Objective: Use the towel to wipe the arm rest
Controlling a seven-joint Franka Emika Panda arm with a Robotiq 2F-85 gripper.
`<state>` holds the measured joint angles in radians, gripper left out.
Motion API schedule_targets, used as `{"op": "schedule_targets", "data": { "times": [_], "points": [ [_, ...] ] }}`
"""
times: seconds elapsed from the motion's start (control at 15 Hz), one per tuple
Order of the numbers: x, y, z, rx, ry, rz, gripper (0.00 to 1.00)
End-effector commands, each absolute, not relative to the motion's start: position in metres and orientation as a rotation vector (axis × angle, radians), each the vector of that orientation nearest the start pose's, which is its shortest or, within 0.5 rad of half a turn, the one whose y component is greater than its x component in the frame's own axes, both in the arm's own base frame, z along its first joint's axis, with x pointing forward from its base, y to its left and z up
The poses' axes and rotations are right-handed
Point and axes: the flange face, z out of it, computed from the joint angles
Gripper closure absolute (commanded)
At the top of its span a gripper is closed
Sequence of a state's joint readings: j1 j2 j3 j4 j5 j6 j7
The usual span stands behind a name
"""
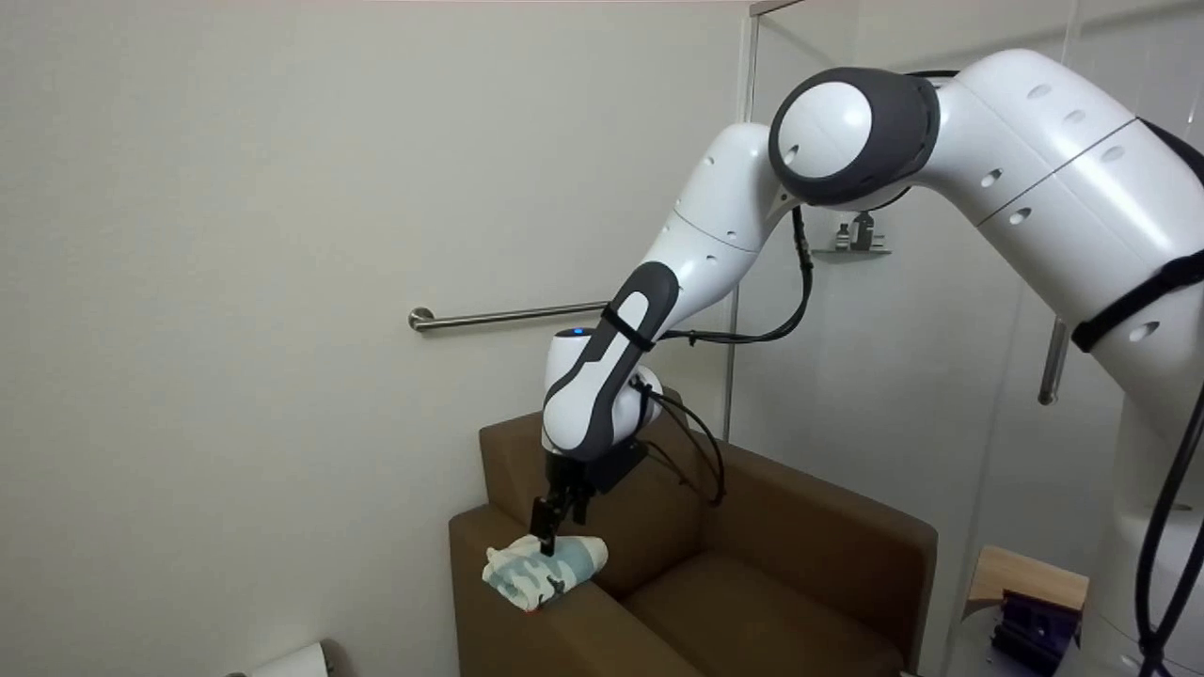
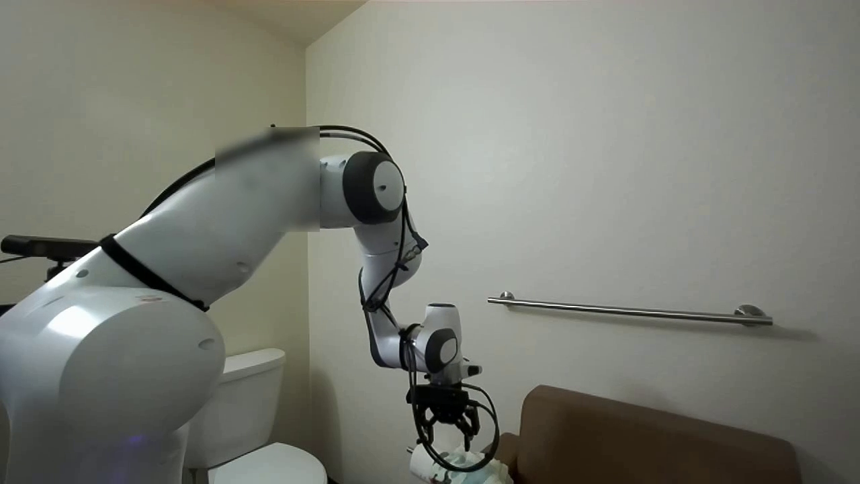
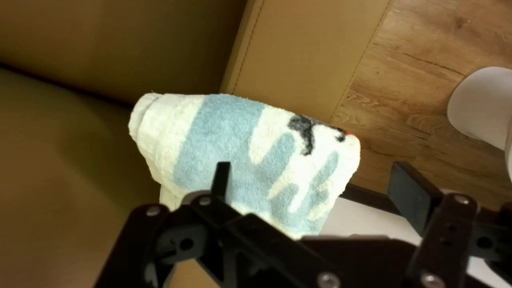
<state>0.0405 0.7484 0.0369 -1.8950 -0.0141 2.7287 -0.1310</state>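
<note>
Towel [image 1: 546, 570]: white and blue-grey with dark patches, bunched on the arm rest [image 1: 569, 637] toward its wall end.
Gripper [image 1: 562, 534]: black, angled down at the towel, its fingers [image 1: 545, 519] parted; one overlaps the towel, contact unclear.
Robot arm [image 1: 705, 221]: white and dark grey, reaching in from the right edge, black cables [image 1: 776, 331] looping off it.
Sofa [image 1: 762, 606]: brown, in front of a pale wall [image 1: 235, 235].
Metal bar [image 1: 513, 315]: fixed to the wall above the sofa, its right end hidden by the robot arm.
Shelf [image 1: 851, 252]: small, carrying bottles [image 1: 863, 232], seen below the robot arm's bend.
</note>
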Motion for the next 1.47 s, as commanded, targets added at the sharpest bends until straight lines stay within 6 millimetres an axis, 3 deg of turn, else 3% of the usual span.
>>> {"op": "schedule_targets", "data": {
  "times": [0.0,0.13,0.33,0.73,1.0,1.07,1.13,1.4],
  "points": [
    [0.63,0.05,0.111,-3.105,-0.329,-0.131,0.0],
    [0.638,0.051,0.111,-3.096,-0.357,-0.143,0.0],
    [0.658,0.052,0.095,-3.101,-0.342,-0.108,0.0],
    [0.698,0.055,0.046,-3.111,-0.351,-0.074,0.0],
    [0.711,0.055,0.013,-3.121,-0.399,-0.024,0.0],
    [0.711,0.054,0.006,-3.117,-0.423,0.039,0.25],
    [0.713,0.054,0.001,-3.11,-0.443,0.078,0.26],
    [0.718,0.053,-0.003,-3.081,-0.492,0.226,0.51]
  ]
}}
